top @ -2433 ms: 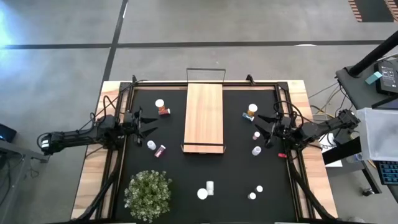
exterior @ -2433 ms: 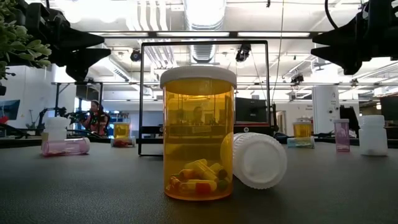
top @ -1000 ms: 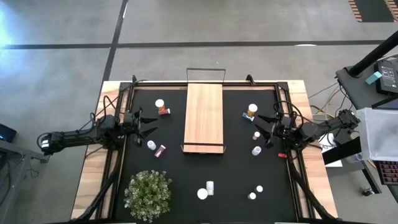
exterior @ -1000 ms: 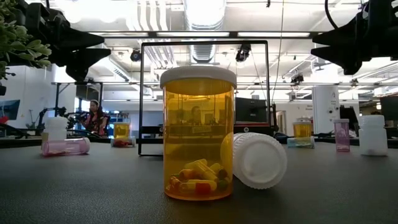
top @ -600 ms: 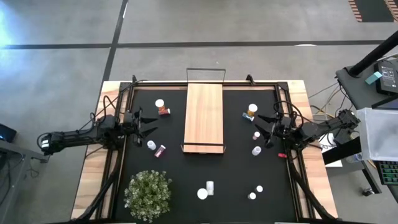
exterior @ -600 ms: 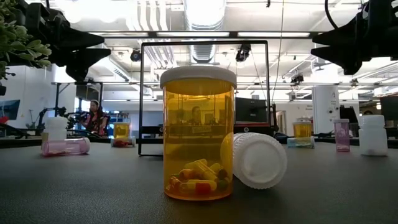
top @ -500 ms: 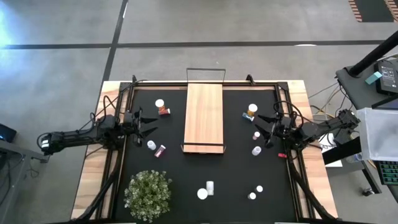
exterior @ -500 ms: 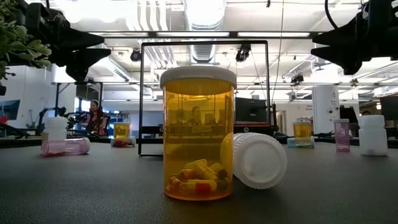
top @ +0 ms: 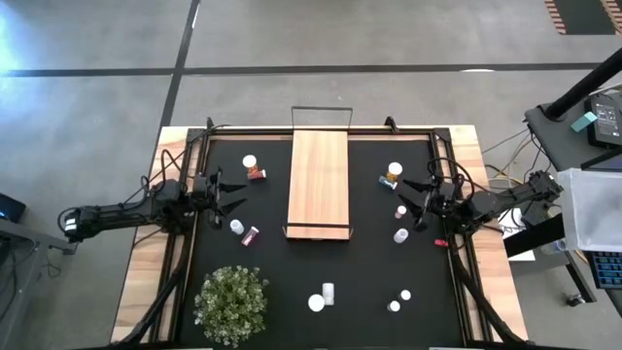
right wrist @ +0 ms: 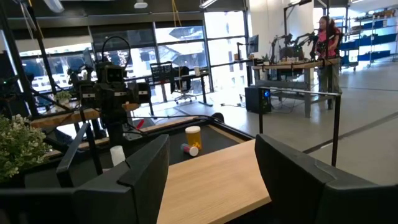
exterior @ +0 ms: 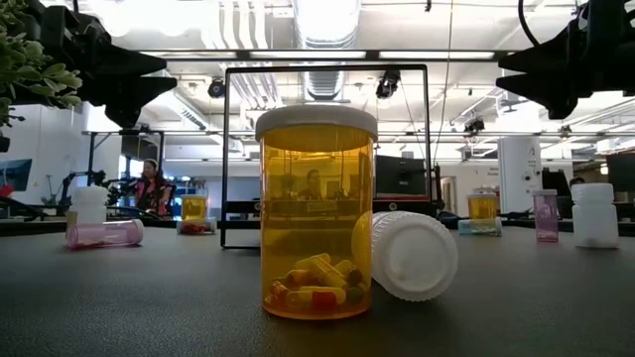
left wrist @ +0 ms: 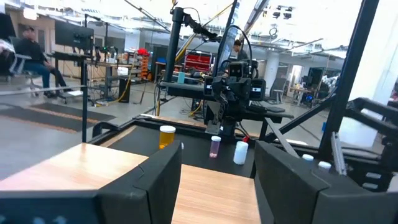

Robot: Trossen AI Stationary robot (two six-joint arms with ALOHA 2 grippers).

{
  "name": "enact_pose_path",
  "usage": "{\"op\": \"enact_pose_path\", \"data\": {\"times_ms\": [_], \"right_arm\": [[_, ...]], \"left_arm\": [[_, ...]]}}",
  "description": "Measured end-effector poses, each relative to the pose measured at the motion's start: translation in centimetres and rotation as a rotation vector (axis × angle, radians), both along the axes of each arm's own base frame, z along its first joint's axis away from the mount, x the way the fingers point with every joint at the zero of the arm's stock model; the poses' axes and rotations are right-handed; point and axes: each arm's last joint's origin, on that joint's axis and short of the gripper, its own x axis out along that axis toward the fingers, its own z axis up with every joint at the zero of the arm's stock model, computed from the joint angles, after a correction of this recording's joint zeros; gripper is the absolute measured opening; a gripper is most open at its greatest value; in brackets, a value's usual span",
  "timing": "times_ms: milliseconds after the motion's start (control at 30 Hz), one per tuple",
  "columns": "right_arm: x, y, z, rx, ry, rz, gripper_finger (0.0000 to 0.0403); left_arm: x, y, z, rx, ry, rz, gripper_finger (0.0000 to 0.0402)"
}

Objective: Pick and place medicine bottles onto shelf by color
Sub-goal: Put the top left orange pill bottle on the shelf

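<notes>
The light-wood shelf lies on the black mat, mid-table. Medicine bottles stand or lie on the mat around it. Left of it are a white-capped one, a red one, a white one and a pink one. Right of it are an orange one, a pink one and a white one. My left gripper hovers open left of the shelf. My right gripper hovers open right of it. Both are empty, and the wrist views show the gaps.
An upright amber bottle and a white bottle lying on its side sit near the front edge, with two more small bottles to their right. A potted plant stands at the near left. A black frame rises at the shelf's far end.
</notes>
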Motion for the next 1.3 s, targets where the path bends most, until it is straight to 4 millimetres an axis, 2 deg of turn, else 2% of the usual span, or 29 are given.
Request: {"op": "enact_pose_path", "data": {"times_ms": [100,267,367,433,600,667,1000,1167,1300], "right_arm": [[0.0,0.0,0.0,0.000,0.000,0.000,0.0228],[0.0,0.0,0.0,0.000,0.000,0.000,0.0228],[0.0,0.0,0.0,0.000,0.000,0.000,0.0228],[0.0,0.0,0.0,0.000,0.000,0.000,0.0228],[0.0,0.0,0.0,0.000,0.000,0.000,0.0228],[0.0,0.0,0.0,0.000,0.000,0.000,0.0228],[0.0,0.0,0.0,0.000,0.000,0.000,0.0228],[0.0,0.0,0.0,0.000,0.000,0.000,0.0228],[0.0,0.0,0.0,0.000,0.000,0.000,0.0228]], "left_arm": [[0.0,0.0,0.2,0.014,-0.019,0.003,0.0187],[-0.3,0.1,1.6,0.267,-0.125,0.086,0.0187],[-0.8,0.2,2.8,0.400,-0.214,0.208,0.0187],[-1.2,0.5,3.4,0.382,-0.252,0.348,0.0187],[-2.3,1.5,5.2,0.120,-0.306,0.738,0.0187],[-2.7,1.6,5.8,0.075,-0.317,0.816,0.0187],[-3.0,1.5,10.0,0.068,-0.372,0.824,0.0187],[-1.8,1.8,12.0,0.087,-0.312,0.822,0.0187],[-0.1,2.1,13.2,0.115,-0.202,0.818,0.0187]]}}
